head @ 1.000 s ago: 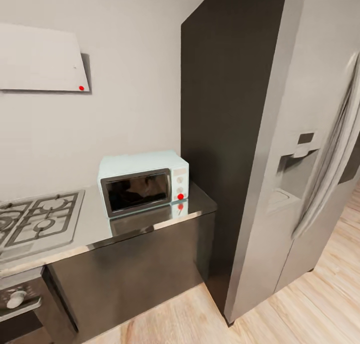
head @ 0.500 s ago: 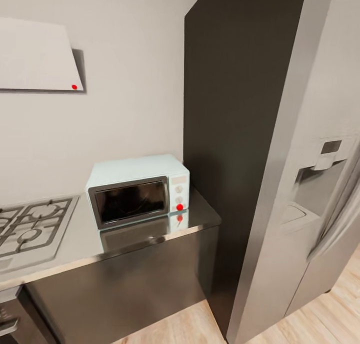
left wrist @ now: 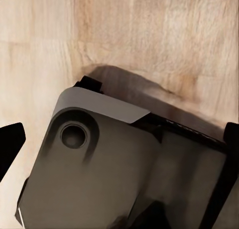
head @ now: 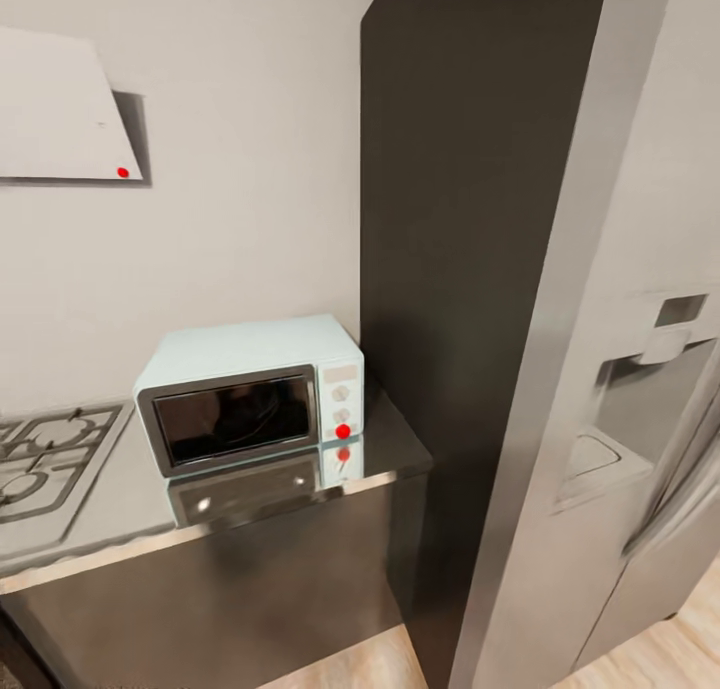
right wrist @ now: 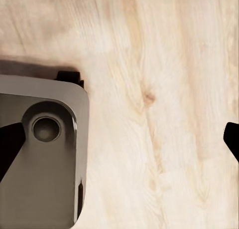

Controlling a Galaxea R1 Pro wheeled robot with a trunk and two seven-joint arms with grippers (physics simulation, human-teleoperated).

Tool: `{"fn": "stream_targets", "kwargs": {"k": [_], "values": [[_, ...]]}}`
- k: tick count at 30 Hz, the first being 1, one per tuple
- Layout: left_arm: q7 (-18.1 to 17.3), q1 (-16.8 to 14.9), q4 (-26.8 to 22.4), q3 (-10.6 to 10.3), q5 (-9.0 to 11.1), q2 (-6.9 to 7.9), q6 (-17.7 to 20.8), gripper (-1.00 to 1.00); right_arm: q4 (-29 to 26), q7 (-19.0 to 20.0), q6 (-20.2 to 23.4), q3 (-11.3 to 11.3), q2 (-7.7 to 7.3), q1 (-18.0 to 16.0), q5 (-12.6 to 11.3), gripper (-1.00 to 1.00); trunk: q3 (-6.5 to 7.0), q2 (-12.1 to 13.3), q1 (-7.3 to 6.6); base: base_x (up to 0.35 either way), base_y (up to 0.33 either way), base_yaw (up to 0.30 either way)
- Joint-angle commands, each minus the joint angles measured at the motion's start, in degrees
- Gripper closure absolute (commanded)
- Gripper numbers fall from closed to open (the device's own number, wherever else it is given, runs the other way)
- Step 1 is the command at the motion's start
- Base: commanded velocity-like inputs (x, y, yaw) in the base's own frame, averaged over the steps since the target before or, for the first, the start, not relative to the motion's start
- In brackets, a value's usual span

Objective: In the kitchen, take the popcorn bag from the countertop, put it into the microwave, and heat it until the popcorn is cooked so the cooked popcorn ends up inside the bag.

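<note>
Our view has moved forward, bringing the closed microwave (head: 250,394) on the countertop (head: 95,514) nearer; both grippers' fingers hang wide, empty.

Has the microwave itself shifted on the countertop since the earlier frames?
No. The microwave keeps its place between hob and countertop end; the camera moved.

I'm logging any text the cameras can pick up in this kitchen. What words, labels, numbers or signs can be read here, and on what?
No text can be read.
Microwave: the control panel has a pale patch above two knobs, too blurred to read; the red dot bears no lettering.
White wall panel: a tiny dark speck, too small to read, and a plain red dot.
Fridge: the dispenser shows no legible label.
</note>
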Motion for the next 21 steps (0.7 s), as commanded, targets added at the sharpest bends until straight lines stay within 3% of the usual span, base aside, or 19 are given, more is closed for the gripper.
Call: {"fn": "stream_targets", "kwargs": {"k": [1,21], "values": [[0.22,-0.03,0.02,-0.49,0.48,-0.02,-0.18,-1.0,0.08,-0.03,-0.08,0.43,-0.02,-0.05,-0.09,-1.0,-0.07,-0.05,0.02,0.098,-0.144,0.253],[0.26,-0.04,0.02,-0.49,0.85,-0.02,-0.41,-1.0,0.08,-0.03,-0.08,0.44,-0.03,-0.05,-0.09,-1.0,-0.07,-0.05,0.02,0.004,-0.022,0.268]]}}
